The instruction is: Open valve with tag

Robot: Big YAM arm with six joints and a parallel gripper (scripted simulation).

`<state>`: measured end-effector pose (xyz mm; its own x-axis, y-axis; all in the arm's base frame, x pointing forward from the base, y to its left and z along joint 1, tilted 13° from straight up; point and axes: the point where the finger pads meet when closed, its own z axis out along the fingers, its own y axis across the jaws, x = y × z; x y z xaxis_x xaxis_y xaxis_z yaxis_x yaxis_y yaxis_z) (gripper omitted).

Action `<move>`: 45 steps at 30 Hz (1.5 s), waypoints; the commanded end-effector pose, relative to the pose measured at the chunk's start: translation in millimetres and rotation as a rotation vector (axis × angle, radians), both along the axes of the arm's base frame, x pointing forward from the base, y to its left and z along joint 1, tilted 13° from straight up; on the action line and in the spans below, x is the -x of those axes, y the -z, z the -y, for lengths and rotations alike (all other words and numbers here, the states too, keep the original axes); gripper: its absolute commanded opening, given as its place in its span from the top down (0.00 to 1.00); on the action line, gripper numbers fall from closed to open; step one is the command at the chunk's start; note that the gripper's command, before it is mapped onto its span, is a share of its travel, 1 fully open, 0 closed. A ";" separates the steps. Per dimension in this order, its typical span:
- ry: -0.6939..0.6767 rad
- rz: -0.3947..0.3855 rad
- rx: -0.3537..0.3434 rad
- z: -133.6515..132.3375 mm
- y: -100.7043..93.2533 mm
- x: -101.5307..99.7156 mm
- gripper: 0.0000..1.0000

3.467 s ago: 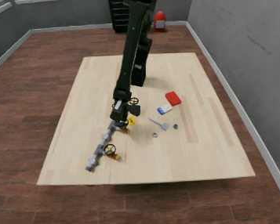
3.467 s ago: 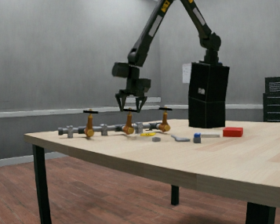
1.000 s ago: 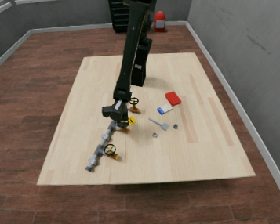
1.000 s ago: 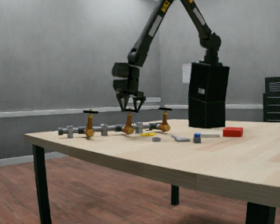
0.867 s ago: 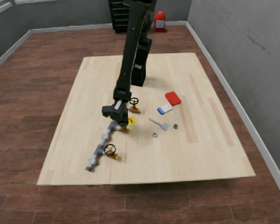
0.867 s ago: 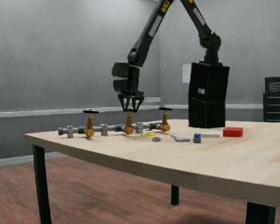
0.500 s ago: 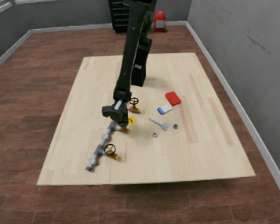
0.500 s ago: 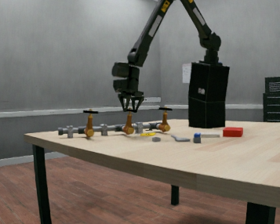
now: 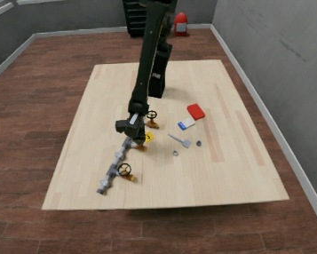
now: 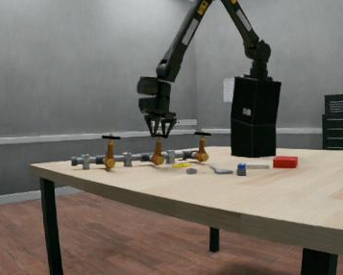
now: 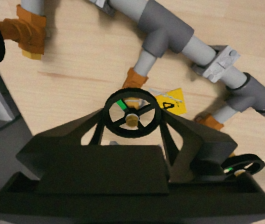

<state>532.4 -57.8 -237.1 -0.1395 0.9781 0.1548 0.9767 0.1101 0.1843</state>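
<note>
A grey pipe [image 9: 115, 162] lies on the wooden table with three orange valves, each topped by a black handwheel. The middle valve [image 10: 157, 155] has a yellow tag [image 11: 171, 100] lying beside it, also visible in the top view [image 9: 149, 136]; its number looks like a 4. My gripper [image 11: 131, 112] is directly over this middle valve and is shut on its handwheel [image 11: 131, 112], which carries a green mark at the upper left. The near valve [image 9: 125, 170] and the far valve [image 9: 153, 116] stand untouched.
A grey flat tool [image 9: 180, 139], two small grey nuts [image 9: 175, 153], a blue-and-white block [image 9: 186, 123] and a red block [image 9: 195, 111] lie right of the pipe. The arm's black base [image 10: 255, 116] stands at the table's back.
</note>
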 end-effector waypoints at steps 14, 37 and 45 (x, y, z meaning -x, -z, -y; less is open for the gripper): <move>-0.134 0.021 0.027 -0.8 -1.8 -0.8 1.00; -1.064 0.193 0.182 -0.9 -2.0 -0.9 1.00; -1.406 0.256 0.240 -0.8 -2.4 -1.8 1.00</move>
